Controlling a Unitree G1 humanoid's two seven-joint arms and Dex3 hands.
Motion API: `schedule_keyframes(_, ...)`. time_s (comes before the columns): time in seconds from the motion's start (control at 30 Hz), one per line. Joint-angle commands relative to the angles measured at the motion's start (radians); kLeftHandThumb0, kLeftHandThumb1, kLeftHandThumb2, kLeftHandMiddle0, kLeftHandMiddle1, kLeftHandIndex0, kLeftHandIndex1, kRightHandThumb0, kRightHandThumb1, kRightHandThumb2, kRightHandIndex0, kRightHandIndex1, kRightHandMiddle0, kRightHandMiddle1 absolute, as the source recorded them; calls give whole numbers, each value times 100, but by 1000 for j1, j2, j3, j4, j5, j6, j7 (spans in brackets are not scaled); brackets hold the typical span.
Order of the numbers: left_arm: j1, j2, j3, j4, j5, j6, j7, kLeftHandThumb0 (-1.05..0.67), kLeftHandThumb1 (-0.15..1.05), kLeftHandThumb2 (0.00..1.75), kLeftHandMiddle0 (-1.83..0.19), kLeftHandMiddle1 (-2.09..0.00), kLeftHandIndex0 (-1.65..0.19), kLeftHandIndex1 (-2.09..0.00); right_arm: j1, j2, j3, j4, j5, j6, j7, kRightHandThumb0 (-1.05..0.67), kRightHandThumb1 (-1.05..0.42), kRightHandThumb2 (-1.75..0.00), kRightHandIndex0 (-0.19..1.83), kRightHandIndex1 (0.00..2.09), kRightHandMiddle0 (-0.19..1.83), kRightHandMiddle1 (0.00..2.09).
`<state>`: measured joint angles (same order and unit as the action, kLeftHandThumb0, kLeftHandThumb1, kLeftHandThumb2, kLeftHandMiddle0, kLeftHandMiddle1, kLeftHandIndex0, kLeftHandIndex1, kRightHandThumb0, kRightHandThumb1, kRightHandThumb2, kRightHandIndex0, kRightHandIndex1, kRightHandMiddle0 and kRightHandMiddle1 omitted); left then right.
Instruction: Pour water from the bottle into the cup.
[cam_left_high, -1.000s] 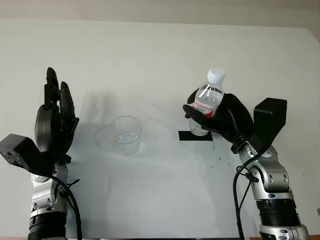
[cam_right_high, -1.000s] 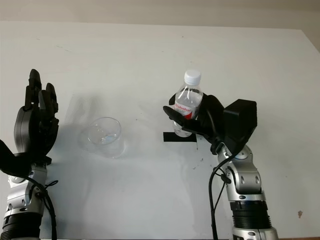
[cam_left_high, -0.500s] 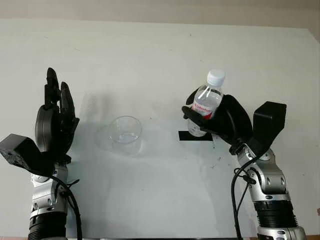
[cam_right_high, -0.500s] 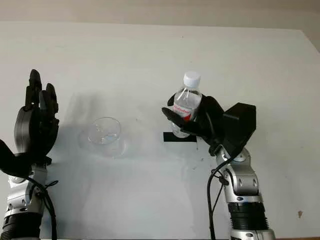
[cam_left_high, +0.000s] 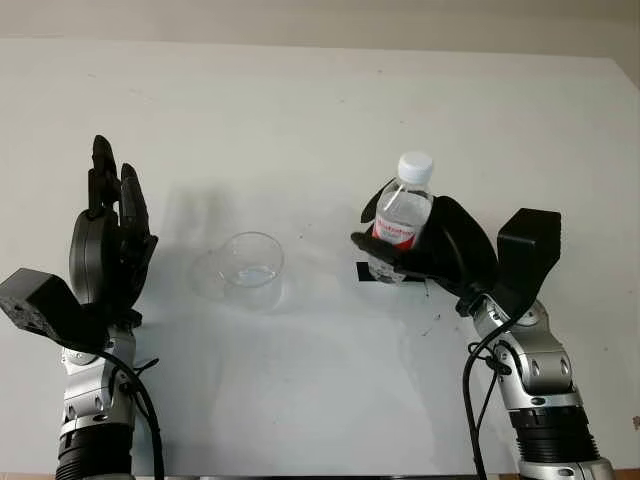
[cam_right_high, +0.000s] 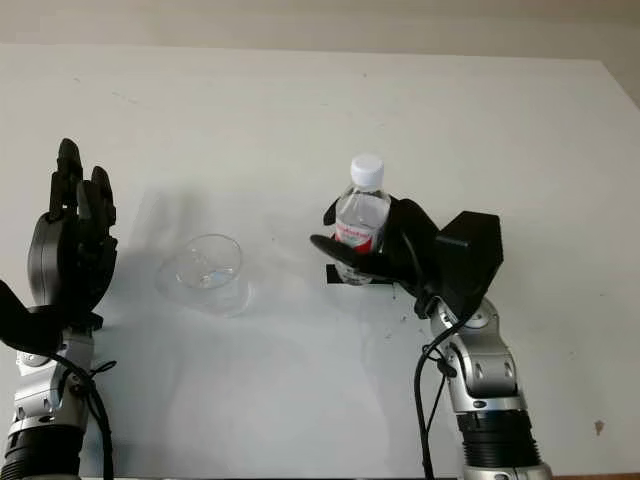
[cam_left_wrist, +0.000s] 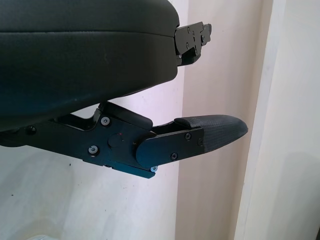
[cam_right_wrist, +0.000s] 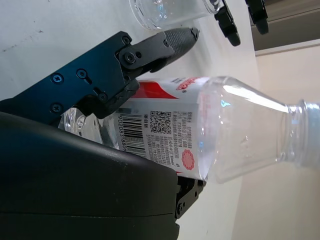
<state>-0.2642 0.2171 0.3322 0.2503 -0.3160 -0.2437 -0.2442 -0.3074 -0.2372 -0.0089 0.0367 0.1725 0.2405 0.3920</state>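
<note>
We see a white table (cam_left_high: 320, 100) from above, w/ both black robot arms coming in from the bottom edge. Right of centre, our right hand (cam_left_high: 440, 250) has its three black fingers (cam_right_wrist: 150, 45) wrapped around the label band of a small clear plastic water bottle w/ a white screw cap and red-and-white label (cam_left_high: 402, 222); the bottle sits upright, tilted a little toward the right of the frame, its base just over a short strip of black tape (cam_left_high: 365, 272) on the table. The cap looks to be on, so by our reading no pour can start yet. Left of centre, well apart from the bottle, a clear, round, thin-walled plastic cup (cam_left_high: 250, 268) stands upright on the table; we can't tell if it holds water. At far left our left hand (cam_left_high: 108, 245) is raised beside the cup, open, holding nothing, not touching it. Handling, as we judge it: the bottle is light, thin and squeezable, prob. slick, so a mid-body grip on the label, as now, suits it best, w/ gentle pressure to avoid crushing. The cup looks v. light and easy to tip or push, so steadying it low on the wall w/ the left hand may help.
</note>
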Motion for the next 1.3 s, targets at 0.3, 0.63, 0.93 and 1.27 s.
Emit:
schedule_keyframes(0.3, -9, 14, 3, 11, 0, 1, -3, -74, 105, 57, 19, 0, 19, 0, 46, -7, 7, 42, -3, -51, 43, -62, -95, -5, -17, 153, -12, 147)
schedule_keyframes(0.63, -13, 19, 6, 15, -9, 5, -13, -75, 105, 57, 19, 0, 19, 0, 66, 2, 13, 71, -36, -185, 54, -70, -94, -5, 2, 23, 1, 35)
schedule_keyframes(0.93, -15, 19, 11, 17, -20, 4, -21, -74, 105, 56, 19, 0, 19, 0, 81, 24, -20, 137, -15, -457, 65, -87, -93, -6, -19, 0, -19, 1)
schedule_keyframes(1.27, -20, 20, 11, 26, -19, 1, -13, -72, 105, 56, 19, 0, 19, 0, 42, 65, -55, 274, -4, -650, 15, -90, -95, -6, -19, 0, -19, 0)
